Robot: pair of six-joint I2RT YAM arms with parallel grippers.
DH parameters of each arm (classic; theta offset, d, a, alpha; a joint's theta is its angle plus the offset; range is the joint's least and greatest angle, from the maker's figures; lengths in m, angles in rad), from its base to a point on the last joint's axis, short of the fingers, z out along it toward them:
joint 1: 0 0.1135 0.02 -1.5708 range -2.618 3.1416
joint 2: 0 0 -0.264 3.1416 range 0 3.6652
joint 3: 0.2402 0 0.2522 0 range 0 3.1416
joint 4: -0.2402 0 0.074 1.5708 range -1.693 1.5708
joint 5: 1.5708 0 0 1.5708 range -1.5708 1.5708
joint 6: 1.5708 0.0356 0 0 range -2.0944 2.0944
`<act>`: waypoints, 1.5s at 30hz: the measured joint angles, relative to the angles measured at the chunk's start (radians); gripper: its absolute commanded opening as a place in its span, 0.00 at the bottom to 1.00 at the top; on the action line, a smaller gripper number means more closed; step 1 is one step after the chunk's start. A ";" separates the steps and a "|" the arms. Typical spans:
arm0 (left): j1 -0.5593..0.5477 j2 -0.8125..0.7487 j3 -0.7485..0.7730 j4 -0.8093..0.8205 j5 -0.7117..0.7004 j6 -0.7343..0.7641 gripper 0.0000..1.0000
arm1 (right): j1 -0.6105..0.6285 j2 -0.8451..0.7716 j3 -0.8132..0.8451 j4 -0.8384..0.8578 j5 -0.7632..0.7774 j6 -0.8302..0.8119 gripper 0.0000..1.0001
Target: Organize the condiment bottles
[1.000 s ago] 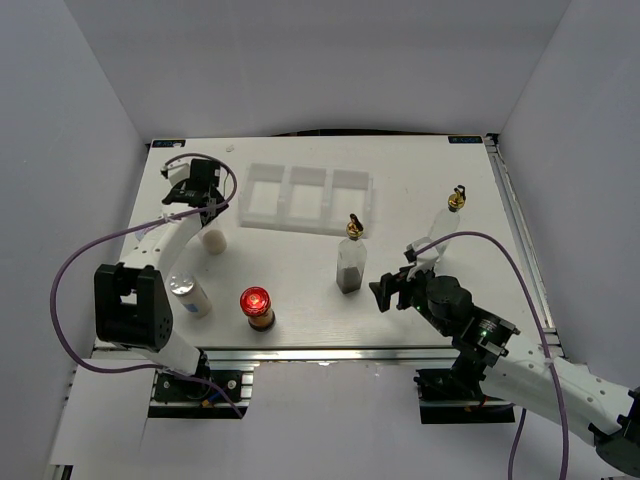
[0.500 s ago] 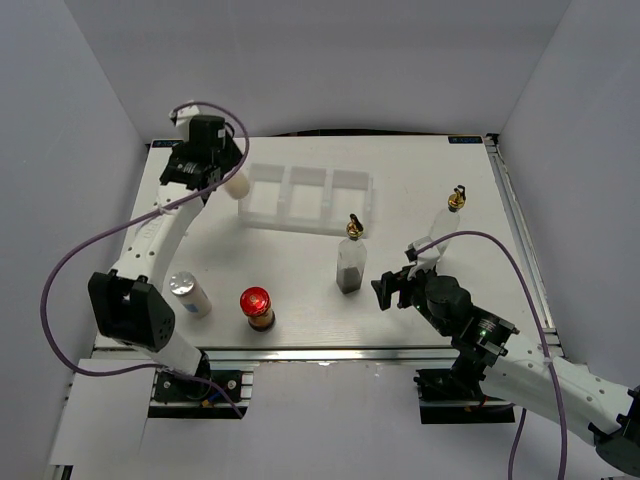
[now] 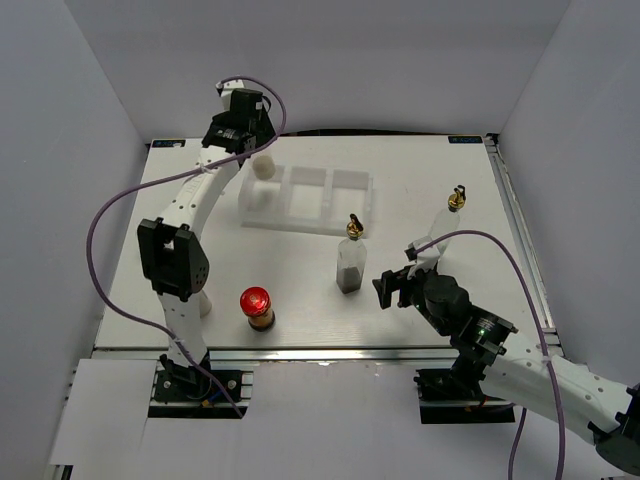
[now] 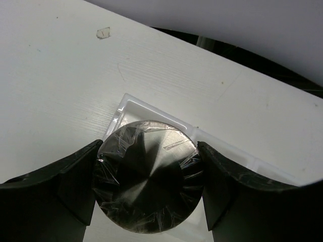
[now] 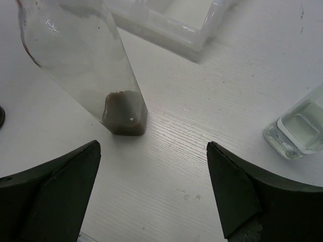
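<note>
My left gripper (image 3: 254, 148) is shut on a pale jar (image 3: 264, 167) with a film-wrapped silver lid (image 4: 146, 180). It holds the jar over the left compartment of the white tray (image 3: 349, 205), whose corner (image 4: 127, 101) shows under the jar. On the table stand a red-lidded jar (image 3: 256, 305), a gold-spouted bottle with dark contents (image 3: 350, 265) and a clear gold-spouted bottle (image 3: 449, 215). My right gripper (image 3: 386, 289) is open just right of the dark bottle (image 5: 113, 96). Nothing sits between its fingers, and the clear bottle (image 5: 302, 130) stands to its right.
The left arm's dark joint block (image 3: 172, 262) rises over the near left of the table and covers what stands behind it. The tray's two other compartments (image 3: 330, 190) hold nothing. Grey walls close in the table on three sides.
The left arm has lifted the silver-lidded jar from the table's left side and swung it toward the back and a little rightward, to above the tray's left compartment. The right arm has stayed put.
</note>
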 measured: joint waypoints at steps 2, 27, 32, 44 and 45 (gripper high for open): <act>0.000 0.033 0.013 -0.001 0.002 0.010 0.00 | 0.000 0.004 0.000 -0.001 0.001 0.000 0.89; 0.000 0.200 0.069 0.033 0.072 0.161 0.00 | 0.000 0.006 0.000 -0.002 0.007 0.001 0.89; 0.000 0.202 -0.021 0.133 0.072 0.198 0.15 | 0.000 0.009 0.000 -0.003 0.009 0.001 0.89; 0.000 0.206 -0.066 0.198 0.065 0.221 0.98 | 0.000 0.009 0.000 -0.029 -0.005 0.008 0.89; 0.000 0.205 -0.066 0.198 0.064 0.221 0.98 | 0.000 0.007 0.000 -0.030 -0.011 0.009 0.89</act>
